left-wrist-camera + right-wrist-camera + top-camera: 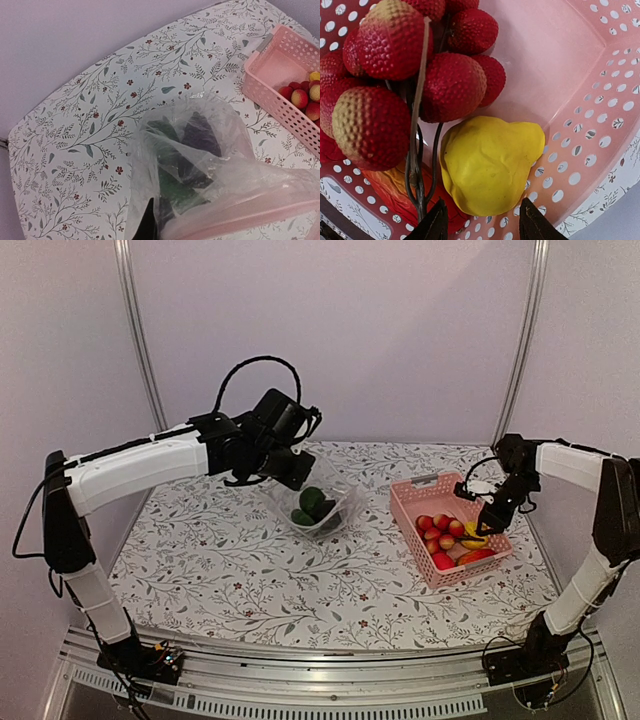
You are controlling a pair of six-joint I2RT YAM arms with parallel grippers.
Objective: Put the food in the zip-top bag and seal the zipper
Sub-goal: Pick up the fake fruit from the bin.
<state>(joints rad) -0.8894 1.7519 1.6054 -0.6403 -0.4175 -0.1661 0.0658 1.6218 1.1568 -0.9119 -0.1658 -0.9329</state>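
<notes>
The clear zip-top bag [325, 506] stands open at mid-table with dark green food pieces [313, 504] inside. My left gripper [296, 471] is shut on the bag's back rim and holds it up. In the left wrist view the bag [210, 150] fills the lower half, with one dark finger [148, 224] behind the film and the pinkish zipper [240, 207] running across. My right gripper [489, 523] is low in the pink basket [420, 487]. It is open [482, 226], with its fingers on either side of a yellow piece [492, 165]. Red bumpy fruits [455, 85] and an orange piece [387, 187] lie beside it.
The pink basket [270, 95] stands right of the bag, with red fruits [440, 530] and an orange piece [476, 556] in its near half. The basket's wall [600, 130] is close to the right finger. The flowered tablecloth [220, 560] is bare in front.
</notes>
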